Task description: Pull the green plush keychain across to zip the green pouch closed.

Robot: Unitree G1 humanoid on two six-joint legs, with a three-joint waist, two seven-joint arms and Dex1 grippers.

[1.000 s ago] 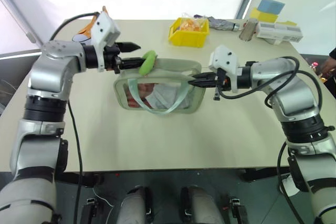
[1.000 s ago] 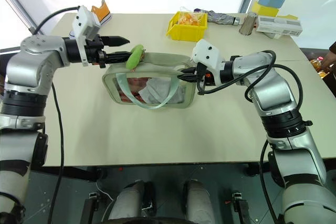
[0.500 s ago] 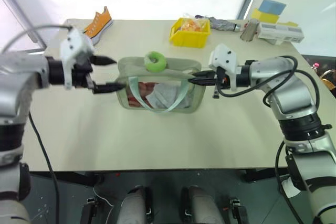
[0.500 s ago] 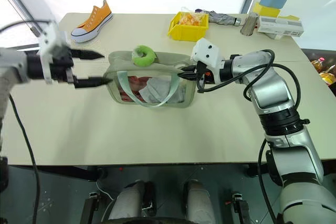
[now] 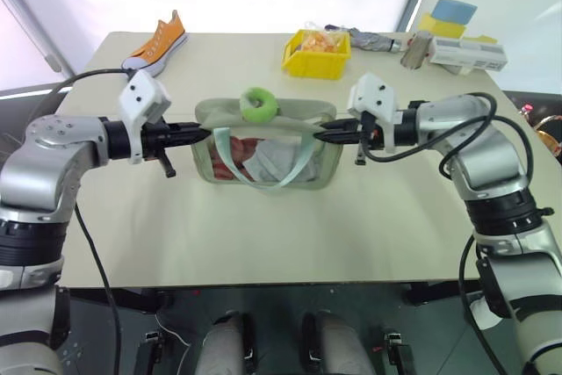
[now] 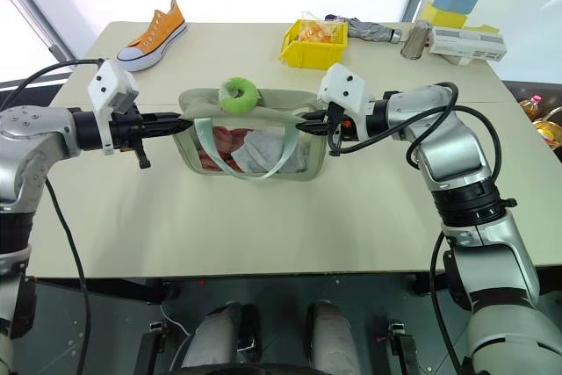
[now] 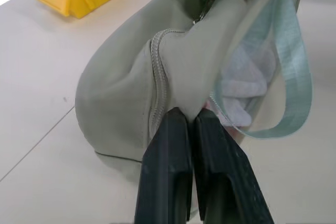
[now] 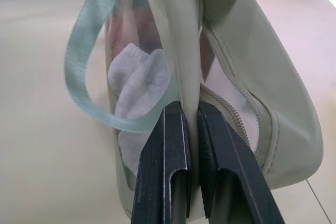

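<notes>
Boxy sage fabric pouch [image 5: 266, 148], clear sides; fuzzy lime ring keychain [image 5: 258, 103] on top. Left gripper [image 7: 190, 120] and right gripper [image 8: 190, 109] each pinch a pouch end, fingers closed.

the green pouch [image 5: 268, 151] is seen standing near the middle of the table [image 5: 263, 226], its clear side and a pale mint handle [image 5: 263, 160] turned toward the camera, with red and grey contents visible inside. the green plush keychain [image 5: 259, 104] is laid on the pouch's top. the left hand [image 5: 204, 133] is pinched shut on the pouch's left end, and the right hand [image 5: 318, 138] is pinched shut on its right end. a yellow bin [image 5: 316, 54] is placed behind the pouch, an orange sneaker [image 5: 158, 41] at the far left corner, and a blue sponge [image 5: 452, 11] at the far right.
</notes>
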